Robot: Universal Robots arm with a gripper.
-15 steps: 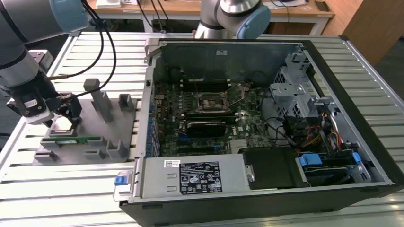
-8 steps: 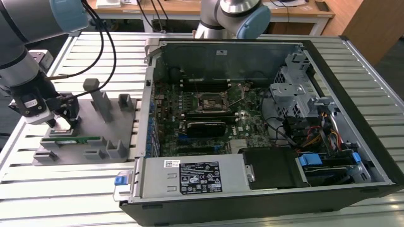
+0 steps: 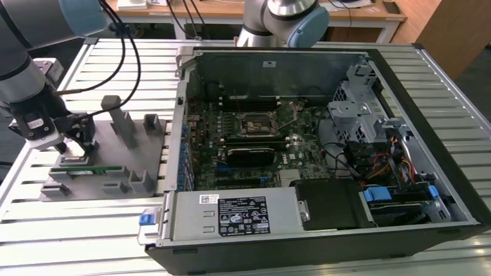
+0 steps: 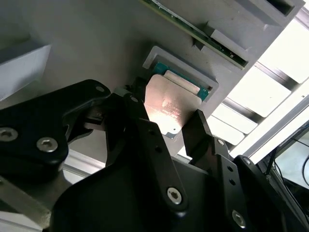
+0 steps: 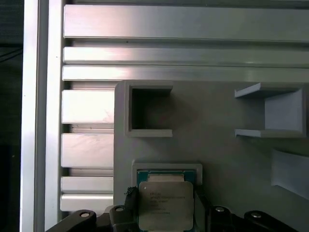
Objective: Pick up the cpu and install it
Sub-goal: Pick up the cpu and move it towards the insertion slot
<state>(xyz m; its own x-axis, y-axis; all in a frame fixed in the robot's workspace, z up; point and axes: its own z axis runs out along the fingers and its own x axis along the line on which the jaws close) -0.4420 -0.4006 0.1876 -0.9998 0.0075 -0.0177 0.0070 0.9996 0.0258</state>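
The cpu (image 5: 165,204) sits between the tool's (image 4: 166,116) two black fingers (image 4: 140,130), which pinch its opposite edges at the teal-lined pocket (image 5: 166,168) of a grey holder tray (image 3: 103,135). The tray lies on the slatted worktop (image 3: 84,224), just beside the open computer case (image 3: 307,256), on the exterior view's left.

A silver, slatted metal surface (image 3: 429,63) carries two things. Toward the exterior view's left lies a flat grey holder plate (image 3: 84,190) with upright blocks and pockets. Just beside it, toward the exterior view's right, lies an open black computer case (image 3: 322,256), insides facing up.
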